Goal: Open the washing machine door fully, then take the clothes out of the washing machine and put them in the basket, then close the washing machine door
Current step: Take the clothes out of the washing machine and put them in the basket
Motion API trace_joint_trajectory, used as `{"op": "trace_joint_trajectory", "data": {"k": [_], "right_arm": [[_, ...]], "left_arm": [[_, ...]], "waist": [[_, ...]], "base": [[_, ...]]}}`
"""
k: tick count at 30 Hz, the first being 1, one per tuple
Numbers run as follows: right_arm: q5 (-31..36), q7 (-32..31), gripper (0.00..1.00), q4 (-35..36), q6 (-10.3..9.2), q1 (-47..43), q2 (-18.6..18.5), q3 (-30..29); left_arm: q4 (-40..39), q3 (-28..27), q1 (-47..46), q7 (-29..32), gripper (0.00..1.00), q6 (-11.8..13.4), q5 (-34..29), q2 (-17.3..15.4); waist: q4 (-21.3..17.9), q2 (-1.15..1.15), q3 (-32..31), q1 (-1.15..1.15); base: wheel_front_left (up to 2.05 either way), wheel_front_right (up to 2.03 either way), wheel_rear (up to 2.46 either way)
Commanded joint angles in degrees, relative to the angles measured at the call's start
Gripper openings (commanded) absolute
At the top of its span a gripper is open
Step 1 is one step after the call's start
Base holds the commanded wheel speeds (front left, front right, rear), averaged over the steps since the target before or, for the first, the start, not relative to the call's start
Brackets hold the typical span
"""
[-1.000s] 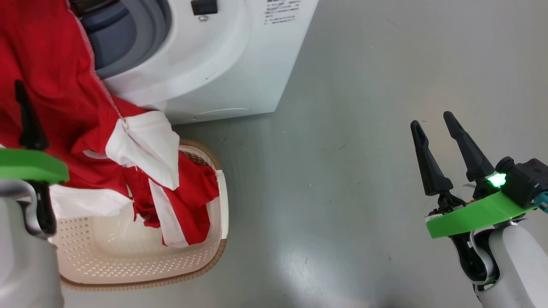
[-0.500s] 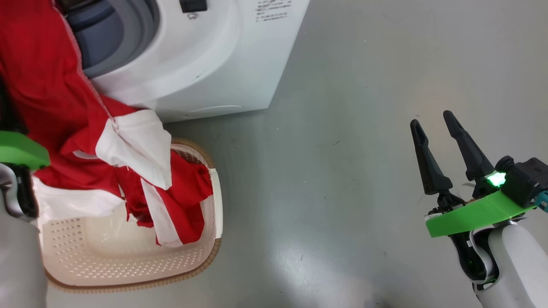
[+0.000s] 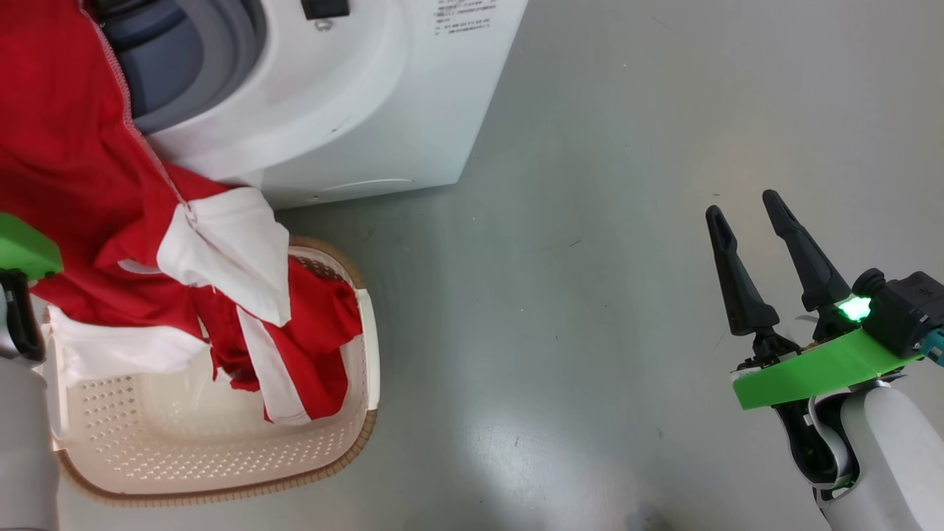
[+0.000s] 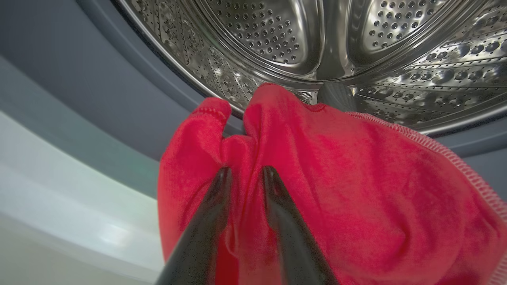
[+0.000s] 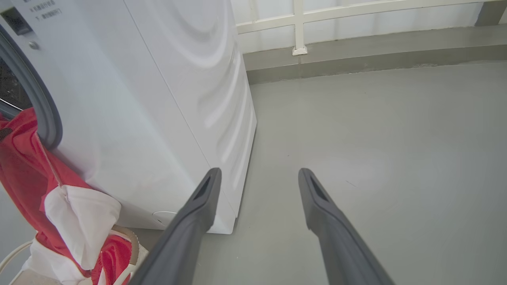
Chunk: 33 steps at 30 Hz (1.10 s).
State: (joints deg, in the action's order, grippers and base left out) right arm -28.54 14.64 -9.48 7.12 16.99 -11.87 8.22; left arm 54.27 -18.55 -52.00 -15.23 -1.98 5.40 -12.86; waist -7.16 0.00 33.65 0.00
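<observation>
One washer [image 3: 354, 110], one basket [image 3: 221, 472], clothes [image 3: 74, 169] trailing from drum [image 4: 277, 39] into it (garments uncountable). My right gripper [image 3: 743, 205] gapes wide; my left gripper [image 4: 246, 171] is narrow on red cloth, grip unclear.

Grey floor [image 3: 590, 295], smooth, faintly glossy.
Standing on it at the upper left of the head view: white washing machine [image 3: 354, 110]; just in front, near its lower front edge, cream perforated basket [image 3: 221, 457] with brown woven-look rim.
</observation>
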Motion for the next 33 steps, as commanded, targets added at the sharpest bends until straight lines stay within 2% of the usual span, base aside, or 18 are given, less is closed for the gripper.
{"op": "trace_joint_trajectory", "data": {"k": [1,2,4,7,17,23,33], "right_arm": [[0.2,0.4,1.00,1.4,0.36,0.3,-0.3,1.1],[0.2,0.4,1.00,1.4,0.36,0.3,-0.3,1.0],[0.2,0.4,1.00,1.4,0.36,0.3,-0.3,0.9],[0.3,0.4,1.00,1.5,0.36,0.3,-0.2,0.8],[0.3,0.4,1.00,1.5,0.36,0.2,-0.3,0.4],[0.4,0.4,1.00,1.5,0.36,-0.1,-0.3,0.1],[0.6,0.4,1.00,1.6,0.36,-0.9,-0.4,-0.1]], "left_arm": [[0.5,-0.7,1.0,0.2,0.31,0.5,-0.7,-3.0],[0.6,-0.7,0.9,0.2,0.18,0.5,-0.7,-3.0],[0.6,-0.6,0.8,0.2,0.08,0.7,-0.8,-3.0],[0.0,-0.4,0.9,0.2,0.00,0.8,-1.0,-2.8],[-10.2,-0.4,4.5,0.2,0.00,-0.7,-0.6,-0.1],[-19.1,-0.4,10.2,0.2,0.00,-2.1,-0.7,3.0],[-29.5,0.9,19.9,0.2,0.00,-3.8,-1.0,7.4]], "waist": [[-0.1,0.00,0.1,0.00],[-0.1,0.00,0.1,0.00],[0.0,0.00,0.1,0.00],[0.0,0.00,0.2,0.00],[0.8,0.00,0.0,0.00],[1.4,0.00,-0.4,0.00],[2.5,0.00,-1.4,0.00]], "base": [[0.00,0.00,0.00],[0.00,0.00,0.00],[0.00,0.00,0.00],[0.00,0.00,0.00],[0.00,0.00,0.00],[0.00,0.00,0.00],[0.00,0.00,0.00]]}}
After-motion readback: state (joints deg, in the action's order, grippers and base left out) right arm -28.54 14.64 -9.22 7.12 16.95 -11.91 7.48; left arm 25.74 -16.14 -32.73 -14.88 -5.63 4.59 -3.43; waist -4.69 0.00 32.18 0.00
